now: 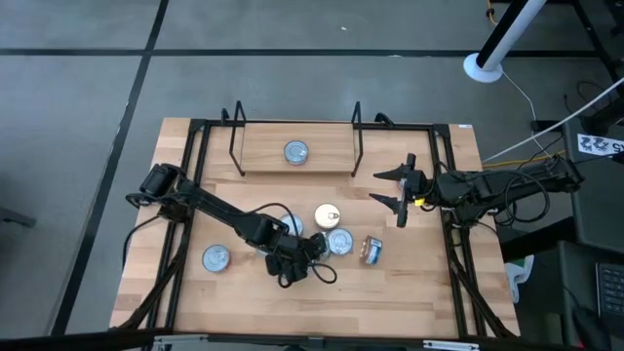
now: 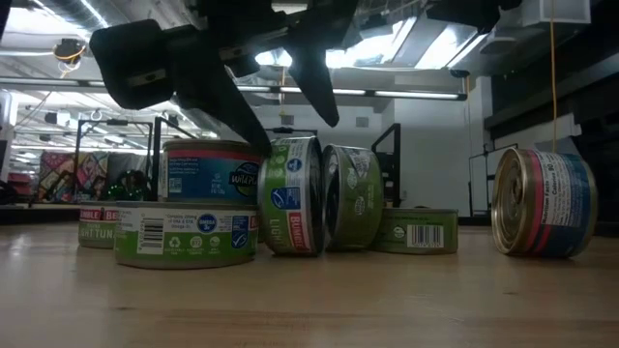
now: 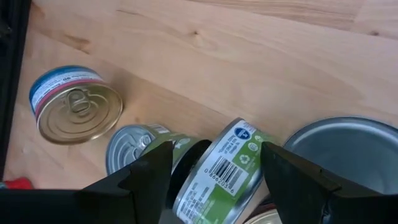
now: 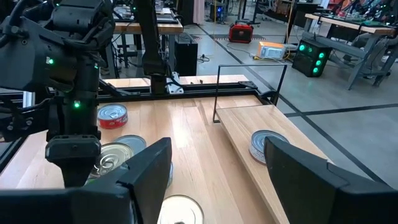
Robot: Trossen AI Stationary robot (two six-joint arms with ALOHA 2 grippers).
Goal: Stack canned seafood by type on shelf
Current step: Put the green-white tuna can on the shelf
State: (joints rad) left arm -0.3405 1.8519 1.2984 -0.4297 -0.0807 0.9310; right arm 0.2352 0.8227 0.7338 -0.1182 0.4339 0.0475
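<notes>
High view says it's early days: just one silver-lidded flat tin (image 1: 296, 151) sits on the low black-wire shelf with its pale wood base (image 1: 263, 146), while the other tins (image 1: 336, 241) lie loose mid-counter (image 1: 409, 283). Left tool (image 1: 292, 268) hangs spread around a tipped green-label tin (image 3: 224, 171); right tool (image 1: 402, 190) waits spread near the shelf. Cluttered workshop behind.
</notes>
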